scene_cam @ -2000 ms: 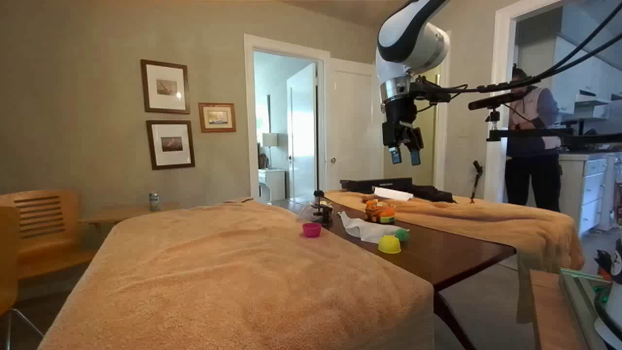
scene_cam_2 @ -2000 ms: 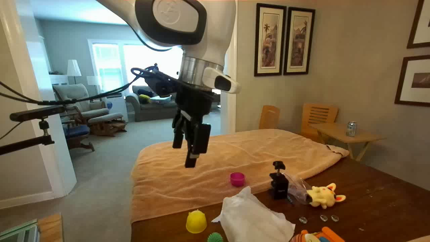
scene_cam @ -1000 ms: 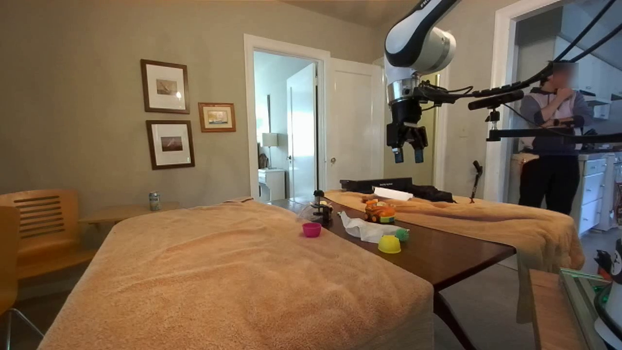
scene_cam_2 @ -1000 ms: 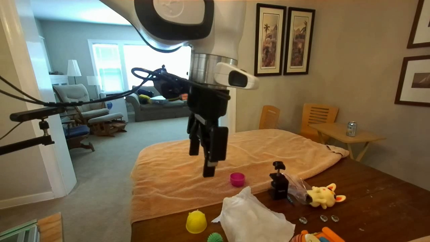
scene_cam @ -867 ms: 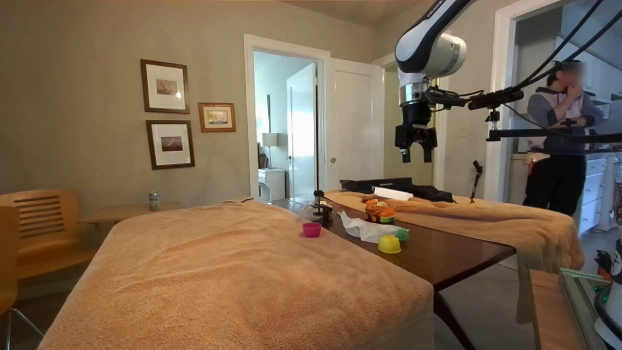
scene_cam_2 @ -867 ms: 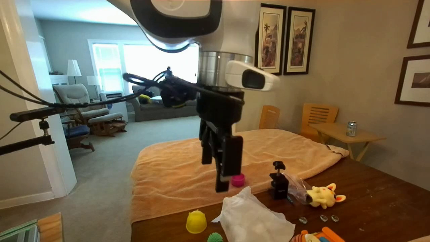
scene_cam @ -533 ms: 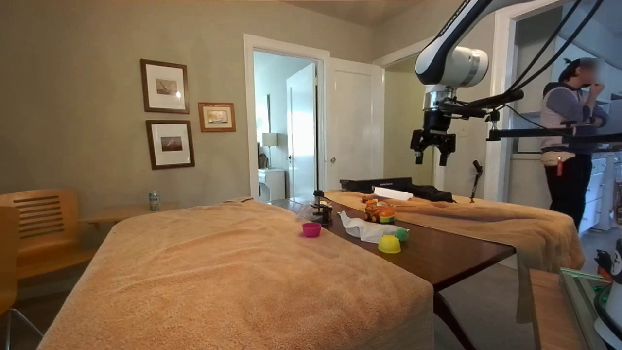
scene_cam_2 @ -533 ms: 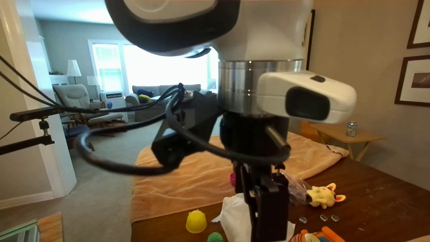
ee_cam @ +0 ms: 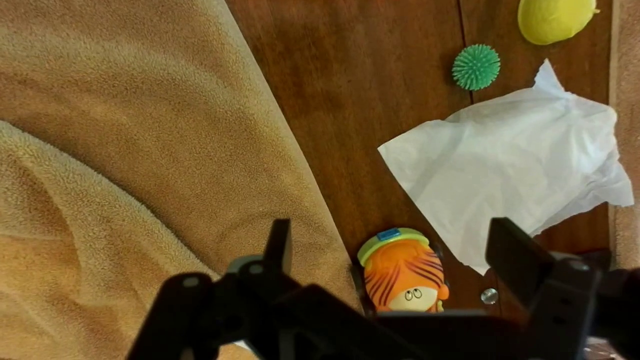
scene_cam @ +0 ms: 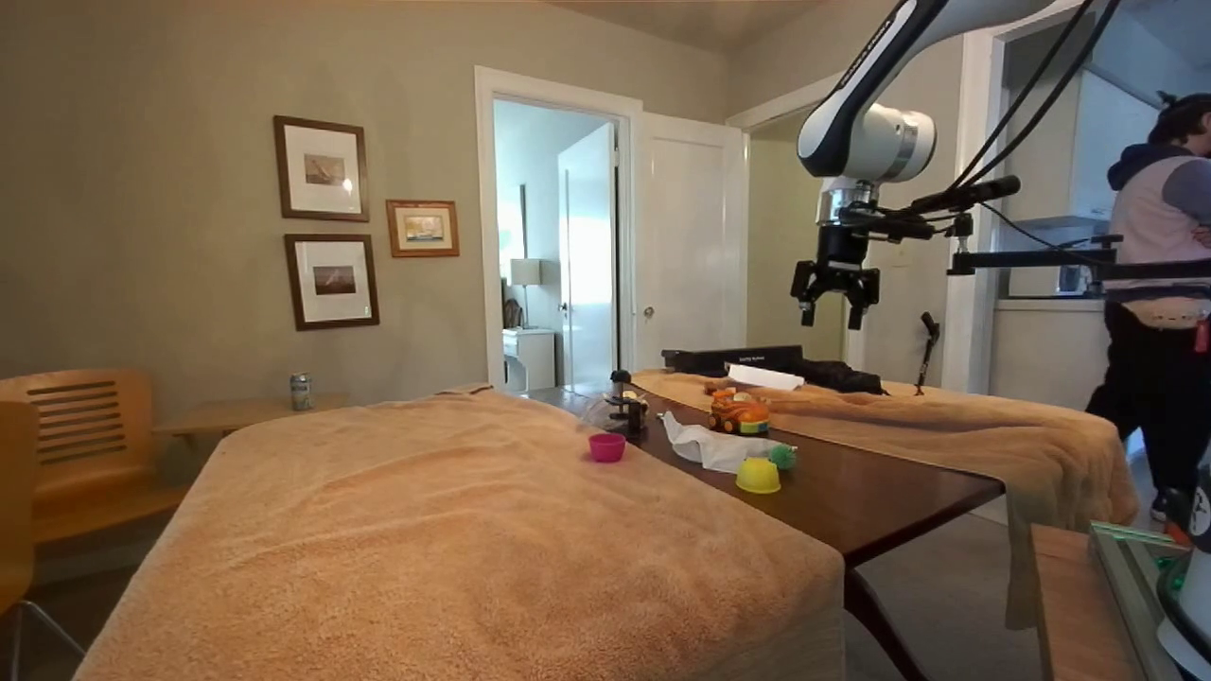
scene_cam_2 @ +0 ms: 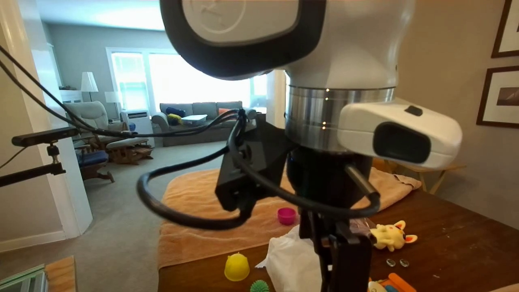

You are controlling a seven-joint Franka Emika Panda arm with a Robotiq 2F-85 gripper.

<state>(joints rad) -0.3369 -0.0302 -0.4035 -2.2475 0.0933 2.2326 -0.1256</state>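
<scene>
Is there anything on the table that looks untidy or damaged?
No damage that I can see. The white sheet looks untidy, lying crumpled with uneven edges between the green spiky ball and the orange toy. Small clear pieces also lie loose near the pale yellow toy, as if scattered.

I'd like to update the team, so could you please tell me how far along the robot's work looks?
Done: no finished grasp or placement is evident; the black two-finger gripper is open above the dark wooden table. In hand: nothing, as it touches no object. Left, apparently: any grasping, since the orange plastic toy vehicle, spiky green ball, crumpled white sheet and yellow dome-shaped object all rest ungripped below.
</scene>
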